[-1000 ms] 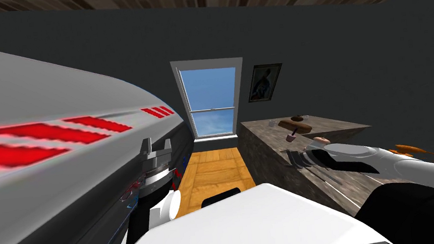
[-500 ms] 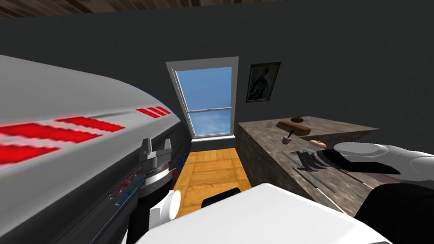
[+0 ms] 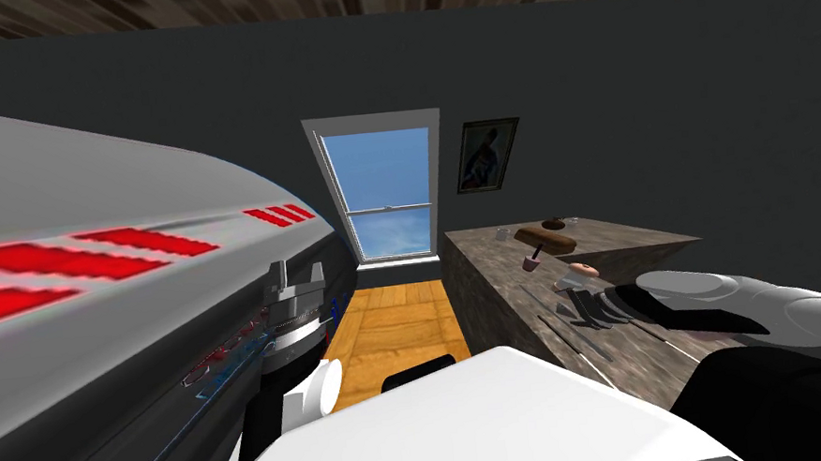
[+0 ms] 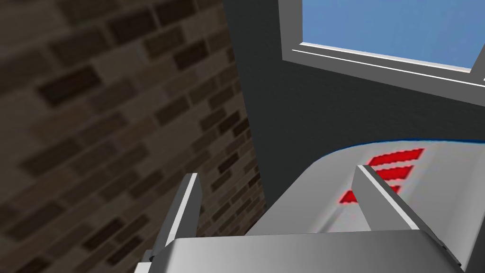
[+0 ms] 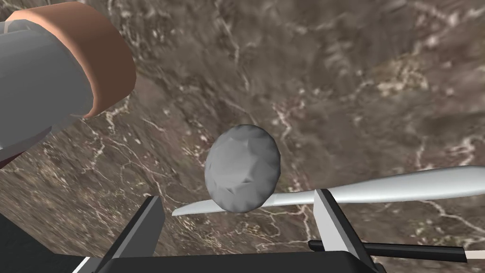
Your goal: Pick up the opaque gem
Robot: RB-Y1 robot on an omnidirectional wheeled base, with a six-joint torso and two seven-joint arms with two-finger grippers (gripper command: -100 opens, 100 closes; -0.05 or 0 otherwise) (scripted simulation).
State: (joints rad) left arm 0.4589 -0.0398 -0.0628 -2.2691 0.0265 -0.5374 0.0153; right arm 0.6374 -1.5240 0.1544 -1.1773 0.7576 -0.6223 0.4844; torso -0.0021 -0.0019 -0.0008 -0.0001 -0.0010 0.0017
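The gem (image 5: 242, 170), a dull grey faceted stone, sits on the brown veined counter (image 5: 360, 85). It is just ahead of the right gripper (image 5: 239, 196) and centred on the gap between its fingers, which stand wide apart and hold nothing. A pale blade-like utensil (image 5: 402, 186) passes behind the gem's lower edge; whether they touch I cannot tell. A grey cylinder with a brown rim (image 5: 57, 71) lies near. The gem looks hard, small and probably light, with slick facets that could squirt out from thin fingers. I would close squarely across its widest girth, on opposite sides, keeping clear of the utensil. The left gripper (image 3: 295, 272) hangs well apart from the counter, fingers spread, empty
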